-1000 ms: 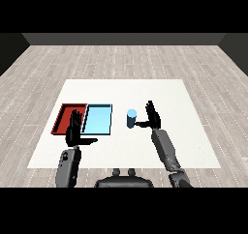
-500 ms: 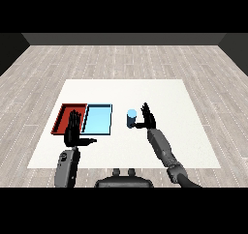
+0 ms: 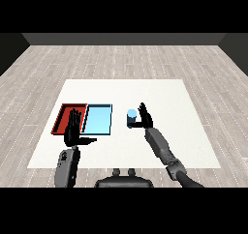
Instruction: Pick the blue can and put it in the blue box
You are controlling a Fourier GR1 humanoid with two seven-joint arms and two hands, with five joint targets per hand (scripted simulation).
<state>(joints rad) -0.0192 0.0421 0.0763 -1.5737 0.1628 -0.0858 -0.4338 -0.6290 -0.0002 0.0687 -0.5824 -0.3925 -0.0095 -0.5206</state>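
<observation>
A blue can (image 3: 131, 118) stands upright on the white table (image 3: 164, 97), a short way right of the light blue tray (image 3: 98, 119). My right hand (image 3: 144, 116) is right beside the can on its right side, fingers straight and open, thumb reaching toward the can. Whether it touches the can I cannot tell. My left hand (image 3: 74, 127) is held up open over the front edge of the red tray (image 3: 64, 117), fingers straight and thumb out to the right. Both trays hold nothing.
The red and light blue trays lie side by side at the table's left. Wooden floor surrounds the table. The table's right half holds only the can and my right hand and forearm (image 3: 161, 146).
My right hand has moved left, closing the gap to the can. My left hand has barely shifted.
</observation>
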